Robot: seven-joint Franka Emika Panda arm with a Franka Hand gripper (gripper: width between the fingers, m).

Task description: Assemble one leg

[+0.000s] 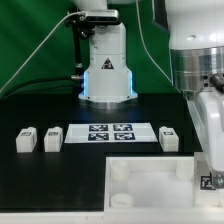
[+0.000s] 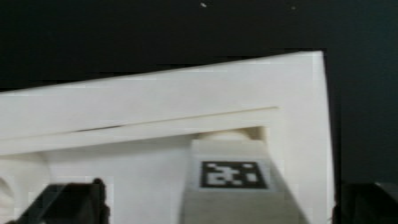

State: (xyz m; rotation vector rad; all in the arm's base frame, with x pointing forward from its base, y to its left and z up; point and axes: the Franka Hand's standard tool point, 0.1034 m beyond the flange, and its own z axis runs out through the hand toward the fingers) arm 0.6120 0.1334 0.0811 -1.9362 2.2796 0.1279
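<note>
A leg (image 2: 231, 178), a small white block with a black-and-white marker, stands in a corner of the large white panel (image 2: 160, 100). My gripper (image 2: 222, 212) is open, with one finger (image 2: 71, 205) on each side of this leg and a gap to each. In the exterior view the gripper (image 1: 212, 186) hangs over the panel's (image 1: 150, 185) right corner, where the leg's marker (image 1: 209, 181) shows. Three more legs lie on the black table: two at the exterior view's left (image 1: 26, 139) (image 1: 52, 138) and one to the right (image 1: 169, 138).
The marker board (image 1: 110, 132) lies flat between the loose legs. The robot base (image 1: 105, 70) stands behind it at the back. The panel has round corner sockets (image 1: 120, 172). My arm (image 1: 200, 70) fills the exterior view's right side.
</note>
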